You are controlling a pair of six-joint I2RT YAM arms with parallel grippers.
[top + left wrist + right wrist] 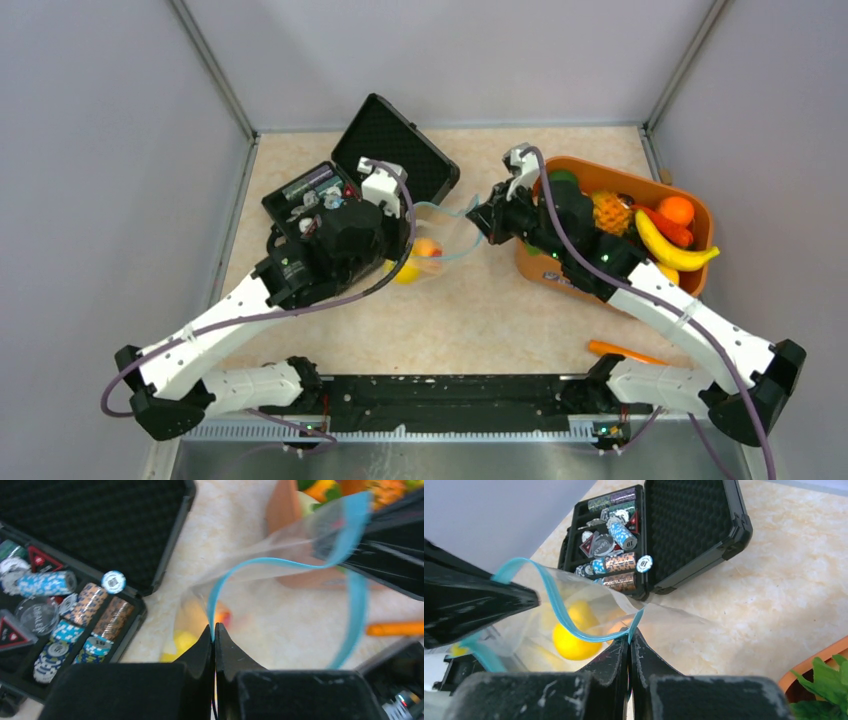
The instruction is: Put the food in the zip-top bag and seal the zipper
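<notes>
**Zip-top bag (pixel 445 232) held at both ends, mouth not yet closed**

Made of clear flexible plastic, the bag hangs just above the beige stone-patterned counter (pixel 470 320). It is between the open black foam-lined case (pixel 395 140) and the orange plastic basket (pixel 532 265). The left pincer (pixel 215 630) is pressed together on one end of the thin teal zipper (pixel 272 561). The right pincer (pixel 629 637) is pinching the other end, and no gap shows between the fingers of either one. Between them the two sides of the strip bow apart, so the mouth is open. Inside the bag lie a round yellow toy fruit (pixel 574 642) and a smaller orange-red piece (pixel 430 246) (its kind I cannot tell through the plastic).

I see several risks from here:

- **Slipping:** each pincer holds only a narrow edge of thin film. If the arms pull apart too strongly, the strip may slip out, the bag would sag or drop, and the fruit could roll out.
- **Crooked seal:** if the pull is not along one straight line, the two tracks may meet crooked and the seal may close only in part.
- **Food left out:** a yellow plastic banana (pixel 675 250) and other toy food sit in the basket. Sealing now would leave them outside.
</notes>
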